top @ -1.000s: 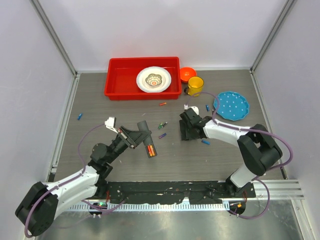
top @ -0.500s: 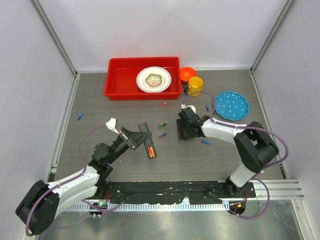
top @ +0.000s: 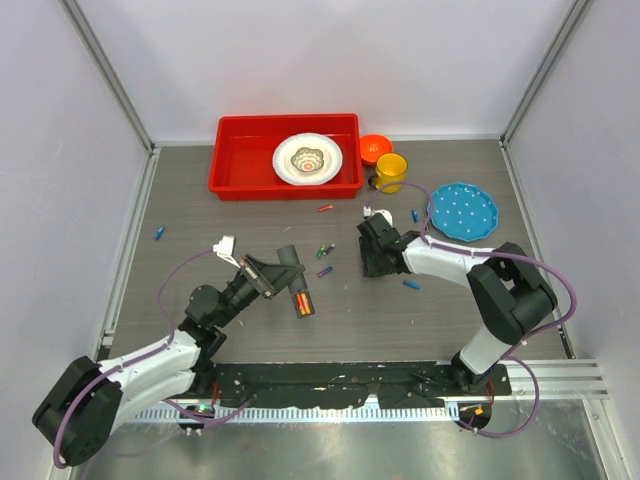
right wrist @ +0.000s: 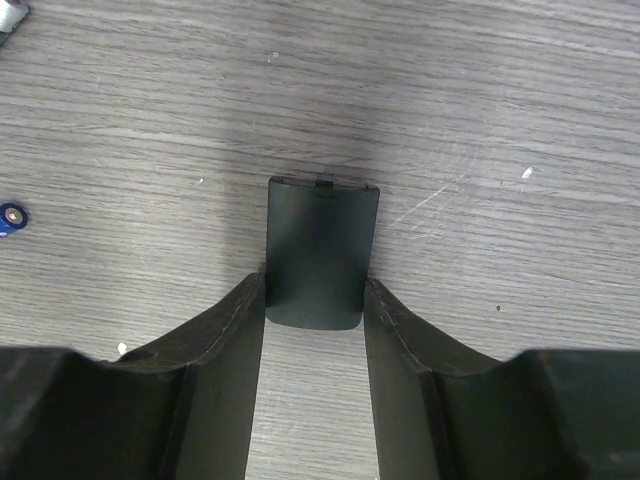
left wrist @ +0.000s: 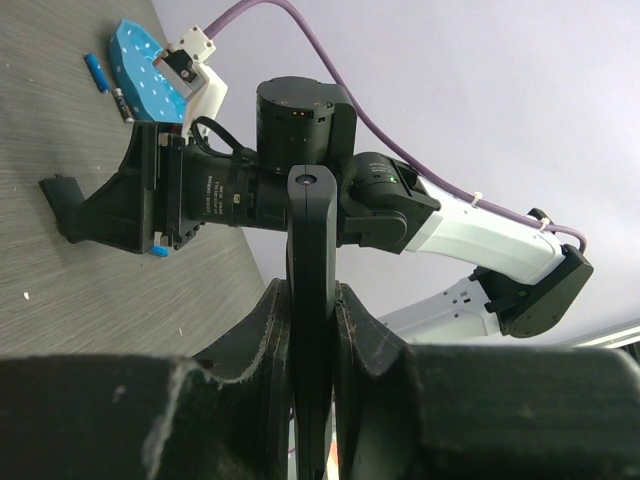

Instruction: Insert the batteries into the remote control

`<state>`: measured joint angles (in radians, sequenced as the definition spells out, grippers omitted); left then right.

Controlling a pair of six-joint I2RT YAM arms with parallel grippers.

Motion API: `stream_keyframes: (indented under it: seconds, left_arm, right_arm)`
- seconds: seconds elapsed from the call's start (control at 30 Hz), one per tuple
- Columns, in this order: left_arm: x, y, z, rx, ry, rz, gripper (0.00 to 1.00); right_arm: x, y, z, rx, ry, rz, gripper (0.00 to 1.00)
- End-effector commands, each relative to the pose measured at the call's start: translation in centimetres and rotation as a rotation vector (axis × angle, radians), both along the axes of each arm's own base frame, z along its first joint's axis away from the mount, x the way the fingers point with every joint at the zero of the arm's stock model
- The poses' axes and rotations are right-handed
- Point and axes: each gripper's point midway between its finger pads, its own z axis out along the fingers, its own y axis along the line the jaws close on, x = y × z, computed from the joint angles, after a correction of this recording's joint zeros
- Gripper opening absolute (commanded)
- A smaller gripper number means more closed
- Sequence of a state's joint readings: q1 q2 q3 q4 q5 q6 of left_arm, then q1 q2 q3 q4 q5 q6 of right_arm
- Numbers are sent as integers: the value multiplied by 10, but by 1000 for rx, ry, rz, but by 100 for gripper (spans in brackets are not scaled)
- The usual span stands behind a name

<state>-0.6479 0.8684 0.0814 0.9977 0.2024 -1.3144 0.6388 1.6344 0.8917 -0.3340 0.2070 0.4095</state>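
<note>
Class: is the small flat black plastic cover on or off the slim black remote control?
Off: the cover lies flat on the table, apart from the remote control.

This is a robotics lab test cell. Plain white walls (top: pixel 330 60) sit in metal framing (top: pixel 108 75) around a grey wood-grain table (top: pixel 200 215). Two robot arms (top: pixel 150 365) trailing purple cables (top: pixel 168 285) are bolted to a rail (top: pixel 350 378). Props lie about: a red tray (top: pixel 232 185), a yellow cup (top: pixel 390 170), a blue plate (top: pixel 462 210) and loose batteries (top: pixel 159 234).
</note>
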Motion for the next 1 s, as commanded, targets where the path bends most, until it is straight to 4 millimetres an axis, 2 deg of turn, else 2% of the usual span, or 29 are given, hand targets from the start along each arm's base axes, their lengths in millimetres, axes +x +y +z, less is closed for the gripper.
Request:
stream_keyframes:
  seconds: [0.0, 0.1, 0.2, 0.3, 0.33, 0.4, 0.47, 0.5, 0.57, 0.6, 0.63, 0.7, 0.8, 0.83, 0.97]
  left_arm:
    - [-4, 2, 18, -37, -69, -3, 0]
    - [-3, 1, 17, -34, -65, -4, 0]
    - [-1, -1, 17, -31, -61, -4, 0]
    - [5, -6, 20, -22, -60, -6, 0]
    - [7, -8, 22, -23, -65, -7, 0]
    - [14, -13, 23, -21, -59, -7, 0]
    - [19, -17, 36, -49, -86, -9, 0]
    - [24, -21, 28, -41, -64, -10, 0]
    - [29, -25, 38, -84, -81, -14, 0]
    - [34, -28, 30, -79, -62, -14, 0]
    - [34, -29, 38, -110, -91, -15, 0]
    - [39, -30, 39, -142, -81, -12, 0]
    - [47, -34, 30, -168, -47, -9, 0]
    - [50, -37, 25, -165, -28, -12, 0]
    - [54, -43, 23, -162, -20, -19, 0]
  right_arm:
    - [-12, 0, -15, 4, 52, 8, 42]
    - [-15, -2, -14, 4, 55, 4, 33]
    - [-14, -3, 2, 28, 16, -11, 24]
    - [-10, 0, 40, 91, -63, -17, 17]
    - [-11, 2, 64, 134, -107, -9, 14]
    - [-14, 2, 86, 163, -142, 0, 13]
    - [-24, 6, 118, 214, -162, 38, 11]
    - [-29, 9, 128, 233, -164, 58, 11]
    - [-45, 19, 151, 273, -142, 127, 9]
    - [-50, 21, 157, 275, -138, 153, 8]
    - [-58, 24, 167, 274, -129, 176, 6]
    - [-73, 34, 175, 260, -117, 238, 5]
    - [-96, 50, 186, 258, -95, 322, 4]
    - [-100, 54, 191, 265, -93, 337, 4]
    - [-113, 68, 193, 300, -59, 380, 3]
